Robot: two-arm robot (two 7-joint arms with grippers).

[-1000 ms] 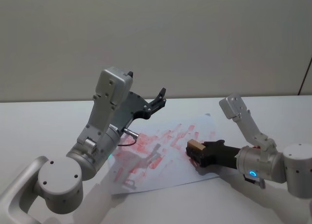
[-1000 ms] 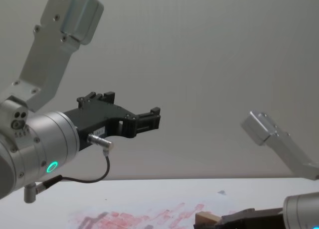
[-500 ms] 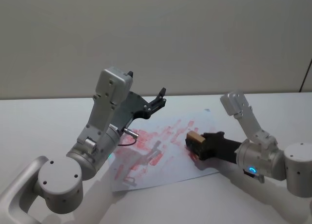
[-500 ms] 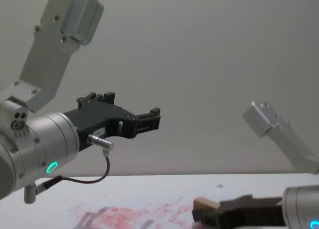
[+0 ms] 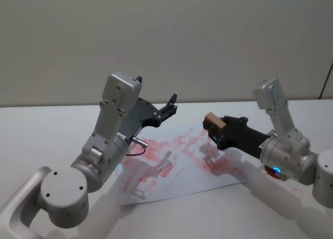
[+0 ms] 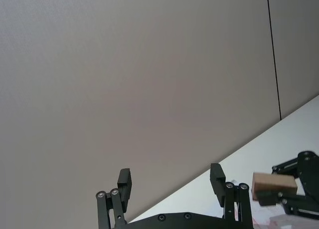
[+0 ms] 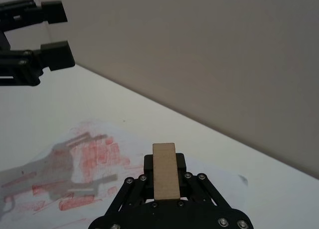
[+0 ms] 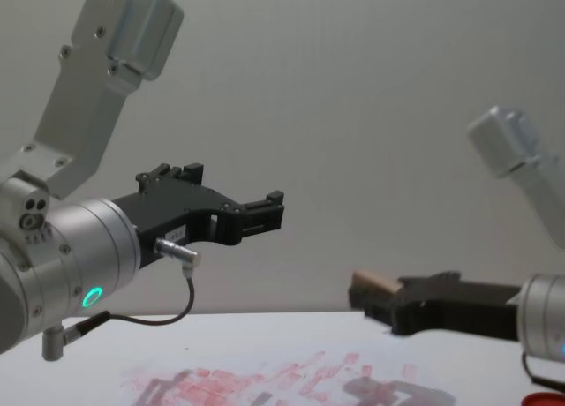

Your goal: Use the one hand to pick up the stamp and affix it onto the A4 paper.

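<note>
One hand does the work: the right hand (image 5: 213,127) is clamped on the stamp (image 5: 214,120) and holds the small wooden block in the air, clear of the sheet, above the far right part of the A4 paper (image 5: 171,169). The paper lies flat on the white tabletop (image 5: 47,127), already crowded with smudged red prints. The left hand (image 5: 171,104) is raised over the paper's far side, its fingers spread wide and empty.

To print cleanly, the right hand should probably pick a barer patch, bring the stamp's face level with the sheet, come straight down, press evenly and lift straight off, since any sideways drag would smear. Which face carries the ink cannot be told here.

A second ago the stamp sat low at the paper's right edge, on or just above it. It has since risen almost straight up, while the left hand has not moved
</note>
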